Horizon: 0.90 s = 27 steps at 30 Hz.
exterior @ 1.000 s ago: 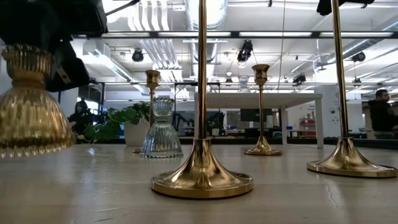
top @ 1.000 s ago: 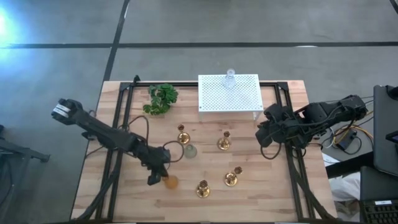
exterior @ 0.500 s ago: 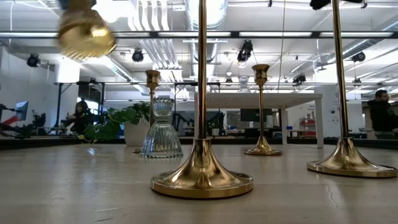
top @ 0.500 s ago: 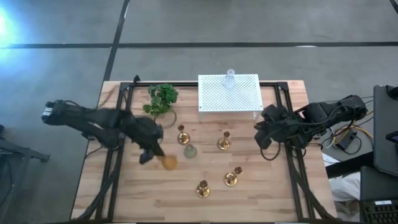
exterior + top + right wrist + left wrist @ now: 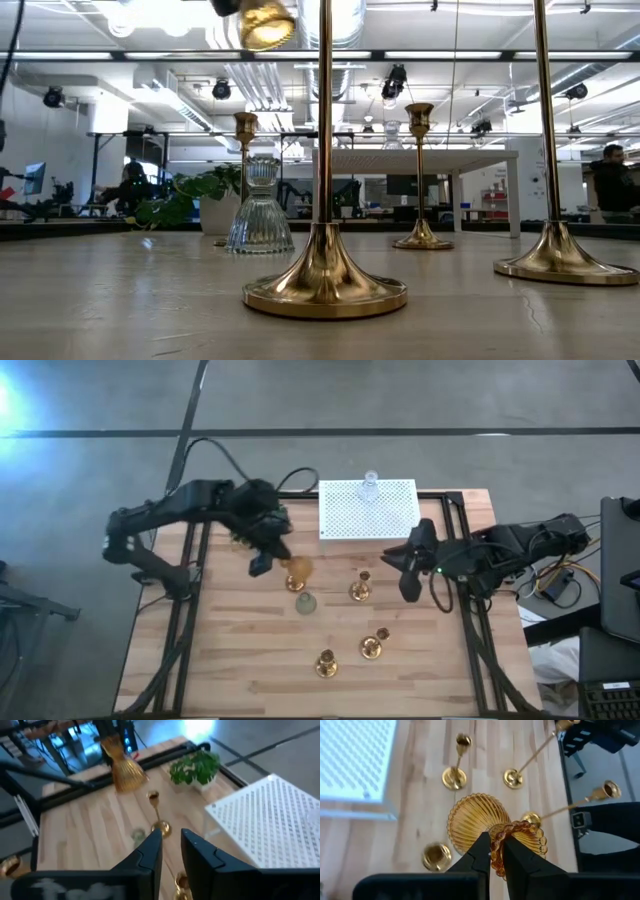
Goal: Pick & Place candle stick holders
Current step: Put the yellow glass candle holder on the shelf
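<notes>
My left gripper is shut on the amber glass holder, high over the middle of the table, above a gold candlestick; the holder shows at the top of the low view. Three more gold candlesticks and the pale green holder stand on their bases on the table. The clear holder stands on the white perforated stand. My right gripper hovers open and empty right of the candlesticks. My left gripper has the amber holder's scalloped top rim between its two fingers. One finger seems to be inside the mouth and one outside. The fingers come from above, slanting down. The holder hangs tilted below them, lifted clear of the table.
A green plant stands at the far left, mostly under my left arm in the high view. A black frame runs along the table's sides. Bare wood lies at the near left. People and desks show in the room beyond.
My left gripper has lifted the amber holder off the near-left part of the table and swung it up, toward the far edge and the right; it now hangs above the far-left candlestick. My right gripper has moved a little toward the table's left.
</notes>
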Tool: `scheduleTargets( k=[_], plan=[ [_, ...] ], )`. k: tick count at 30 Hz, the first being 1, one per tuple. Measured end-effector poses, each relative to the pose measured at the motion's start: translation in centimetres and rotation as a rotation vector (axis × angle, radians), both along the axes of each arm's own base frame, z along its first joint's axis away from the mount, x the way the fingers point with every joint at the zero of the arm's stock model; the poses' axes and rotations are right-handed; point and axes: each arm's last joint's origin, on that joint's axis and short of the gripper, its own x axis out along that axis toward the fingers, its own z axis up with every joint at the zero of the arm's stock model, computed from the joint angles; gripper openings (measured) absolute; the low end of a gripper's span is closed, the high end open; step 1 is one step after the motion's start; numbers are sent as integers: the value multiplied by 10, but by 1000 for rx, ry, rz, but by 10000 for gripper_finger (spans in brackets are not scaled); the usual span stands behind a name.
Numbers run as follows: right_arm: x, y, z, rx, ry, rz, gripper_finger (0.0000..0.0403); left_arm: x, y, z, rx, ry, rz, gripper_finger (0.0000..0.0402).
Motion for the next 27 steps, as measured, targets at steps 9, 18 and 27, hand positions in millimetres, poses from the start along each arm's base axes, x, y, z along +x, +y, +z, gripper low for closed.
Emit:
scheduleTargets(
  k=[9,18,27],
  plan=[
    [27,-3,-9,-50,10,-10,125,47,15,21,67,-54,-66,30],
    [50,-8,-11,-111,-33,-10,200,71,24,39,92,-110,-66,30],
    [66,-17,-15,-123,-43,6,255,83,29,31,74,-96,-79,30]
  ],
)
